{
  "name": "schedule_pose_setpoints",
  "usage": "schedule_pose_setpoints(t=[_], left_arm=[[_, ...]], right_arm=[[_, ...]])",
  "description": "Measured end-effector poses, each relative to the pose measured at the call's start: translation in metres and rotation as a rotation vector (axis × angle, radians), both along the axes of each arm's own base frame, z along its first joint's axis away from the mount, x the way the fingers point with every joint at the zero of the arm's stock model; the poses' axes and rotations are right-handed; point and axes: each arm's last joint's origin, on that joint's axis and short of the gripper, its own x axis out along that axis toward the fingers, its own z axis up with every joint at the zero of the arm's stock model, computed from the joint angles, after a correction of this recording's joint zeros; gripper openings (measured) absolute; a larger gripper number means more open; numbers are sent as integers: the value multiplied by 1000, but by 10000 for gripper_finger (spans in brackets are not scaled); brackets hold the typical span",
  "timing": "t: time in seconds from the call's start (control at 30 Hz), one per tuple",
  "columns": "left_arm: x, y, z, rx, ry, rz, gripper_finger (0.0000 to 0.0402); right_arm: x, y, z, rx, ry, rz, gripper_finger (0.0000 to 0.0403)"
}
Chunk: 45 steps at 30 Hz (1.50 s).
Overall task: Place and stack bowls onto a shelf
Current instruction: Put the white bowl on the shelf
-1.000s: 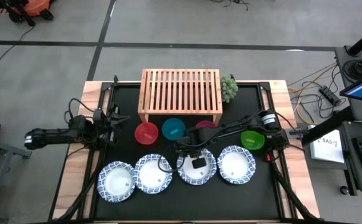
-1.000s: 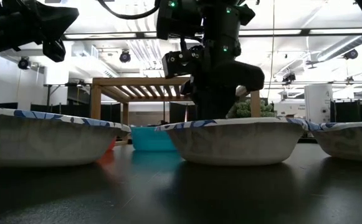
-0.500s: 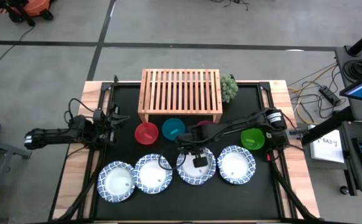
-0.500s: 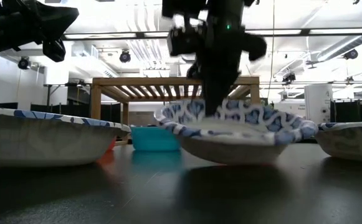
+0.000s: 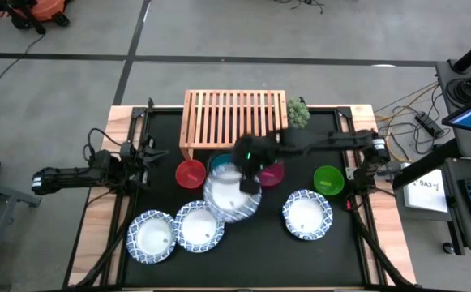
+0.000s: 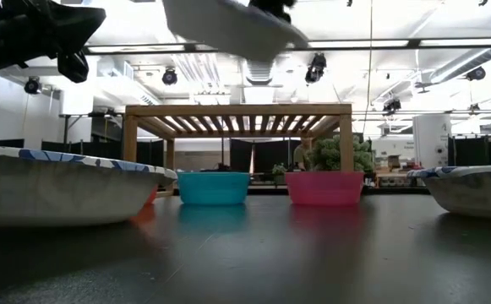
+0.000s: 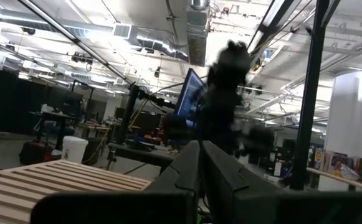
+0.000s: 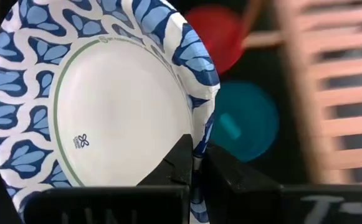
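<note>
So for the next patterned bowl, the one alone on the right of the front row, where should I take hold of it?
Pinch the patterned bowl by its thin rim, one finger inside and one outside, coming from above. It is wide, shallow and flat on the mat, so its body probably won't fit between the fingers. The right end effector already holds the lifted bowl this way.

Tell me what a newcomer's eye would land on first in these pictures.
First, the blue-rimmed white bowl held in the air, pinched at its rim by the right gripper, above the small teal bowl in front of the wooden shelf. Next, three matching bowls in a row along the near edge of the black mat.
</note>
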Motion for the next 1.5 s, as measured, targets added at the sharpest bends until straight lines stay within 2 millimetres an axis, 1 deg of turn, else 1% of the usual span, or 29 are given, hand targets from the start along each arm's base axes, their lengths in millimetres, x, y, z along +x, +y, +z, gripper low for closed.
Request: schedule_pose_setpoints(t=[0.07,0.13,0.2,0.27,0.37,0.47,0.57,0.63,0.77,0.87,1.0,1.13,1.33,1.4,1.5], left_arm=[[0,0,0,0,-5,0,0],[0,0,1,0,-6,1,0],[0,0,1,0,-6,0,0],[0,0,1,0,-8,0,0],[0,0,1,0,-8,0,0],[0,0,1,0,-8,1,0],[0,0,1,0,-8,1,0],[0,0,1,0,-9,1,0],[0,0,1,0,-9,1,0],[0,0,1,0,-9,1,0],[0,0,1,0,-9,1,0],[0,0,1,0,-9,2,0],[0,0,1,0,-9,2,0],[0,0,1,0,-9,2,0],[0,0,1,0,-9,2,0]], right_arm=[[-3,-16,19,26,-58,-72,9],[-6,-35,33,50,-101,-149,9],[-11,-57,43,70,-140,-232,9],[-16,-79,49,74,-163,-301,9],[-26,-114,50,84,-164,-408,9],[-36,-145,42,90,-143,-497,9],[-45,-168,31,106,-114,-554,9],[-48,-177,24,114,-96,-578,9],[-51,-188,8,119,-56,-606,9],[-48,-191,-4,120,-55,-608,9],[-43,-194,-12,131,-82,-626,15],[-41,-196,-21,133,-92,-644,50],[-39,-199,-20,124,-129,-646,122],[-39,-199,-15,121,-140,-646,141],[-41,-198,-4,114,-169,-641,160]])
